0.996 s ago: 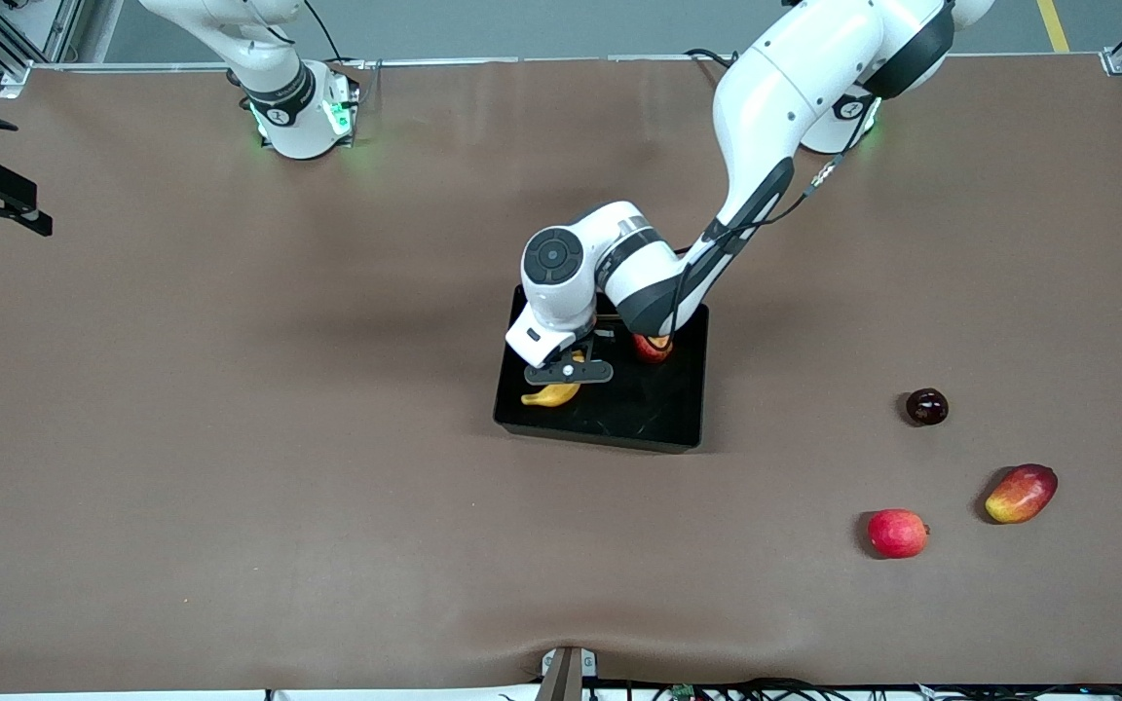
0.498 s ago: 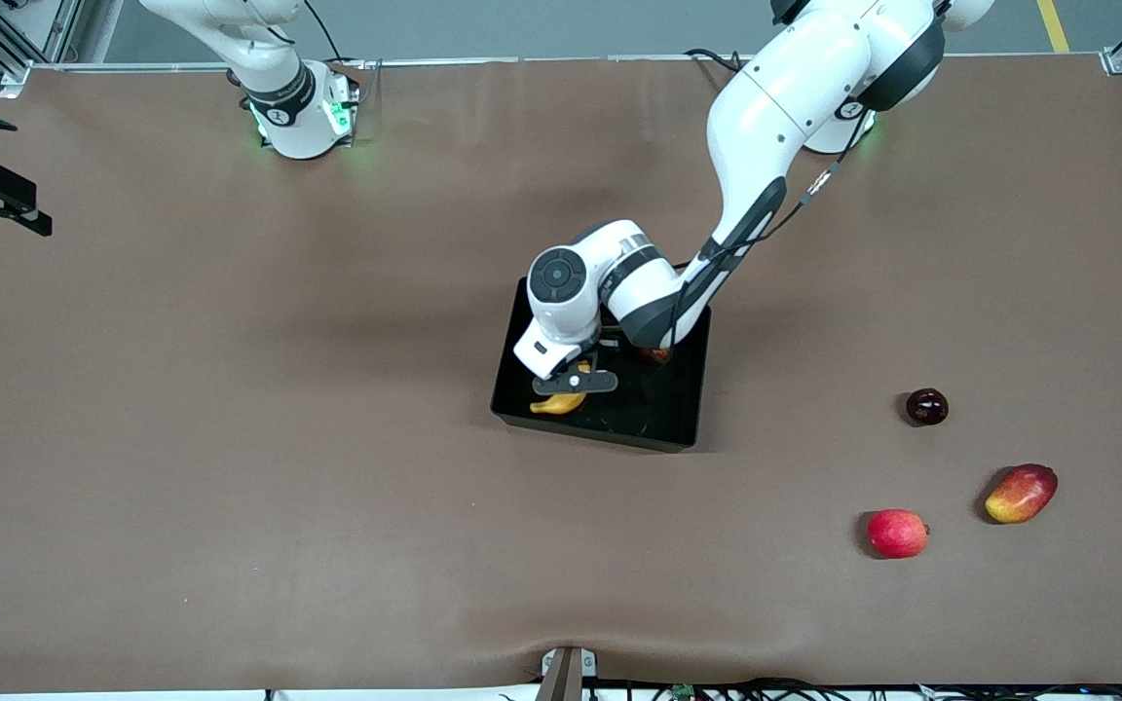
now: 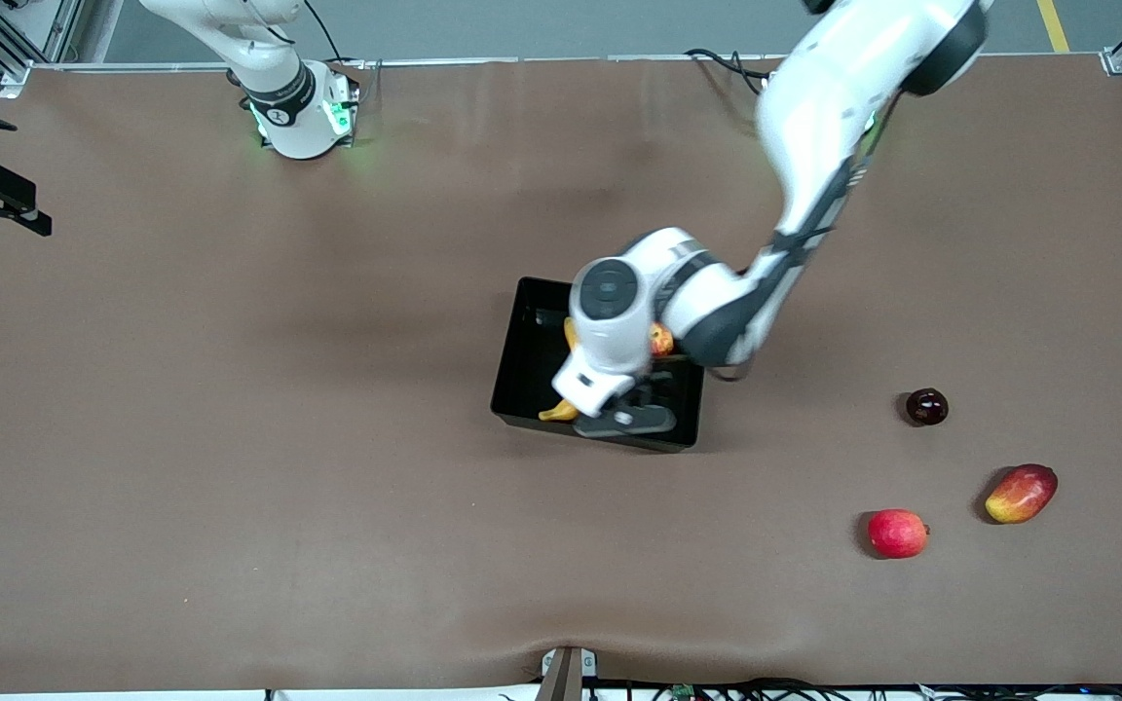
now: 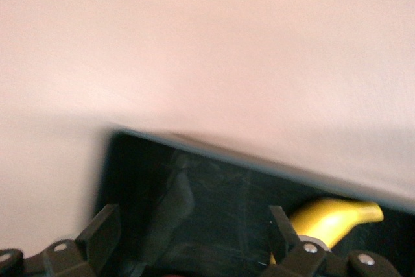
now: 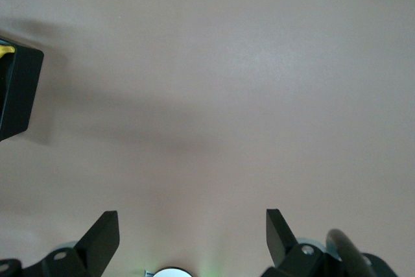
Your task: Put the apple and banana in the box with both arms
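Hovering over box point(image 3: 522, 385) at frame centre, left gripper point(image 3: 631, 419) spread, empty; banana point(image 3: 558, 411) and apple point(image 3: 660, 340) both inside, banana's long axis toward the bases | left wrist: fingers point(image 4: 104, 235) apart, banana point(image 4: 334, 217) lower right | right wrist: right gripper point(image 5: 191, 238) spread over bare table, waiting; box corner point(image 5: 18, 92) left edge.

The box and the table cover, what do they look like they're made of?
The box: likely hard black plastic, glossy; its floor shows faint reflections in the left wrist view. The table cover: probably a soft brown mat or fabric, smooth; it lies flat and shows a soft sheen.
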Controlling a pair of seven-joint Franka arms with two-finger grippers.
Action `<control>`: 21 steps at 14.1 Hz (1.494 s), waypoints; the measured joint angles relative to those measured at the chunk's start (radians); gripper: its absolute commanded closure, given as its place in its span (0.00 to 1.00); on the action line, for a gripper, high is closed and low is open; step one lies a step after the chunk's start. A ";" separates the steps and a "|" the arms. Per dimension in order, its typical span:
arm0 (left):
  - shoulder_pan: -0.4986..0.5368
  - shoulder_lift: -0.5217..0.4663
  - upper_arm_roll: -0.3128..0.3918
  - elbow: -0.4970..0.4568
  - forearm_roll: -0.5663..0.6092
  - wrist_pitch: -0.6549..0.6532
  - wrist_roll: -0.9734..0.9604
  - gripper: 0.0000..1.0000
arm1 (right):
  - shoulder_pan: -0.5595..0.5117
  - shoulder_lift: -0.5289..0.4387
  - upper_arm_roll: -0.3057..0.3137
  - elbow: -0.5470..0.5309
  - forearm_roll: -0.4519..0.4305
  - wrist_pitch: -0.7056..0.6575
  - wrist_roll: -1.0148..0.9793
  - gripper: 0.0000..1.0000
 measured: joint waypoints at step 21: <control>0.371 -0.709 0.202 -0.282 -0.396 -0.321 0.655 0.00 | 0.000 0.000 -0.001 0.000 0.003 0.000 0.000 0.00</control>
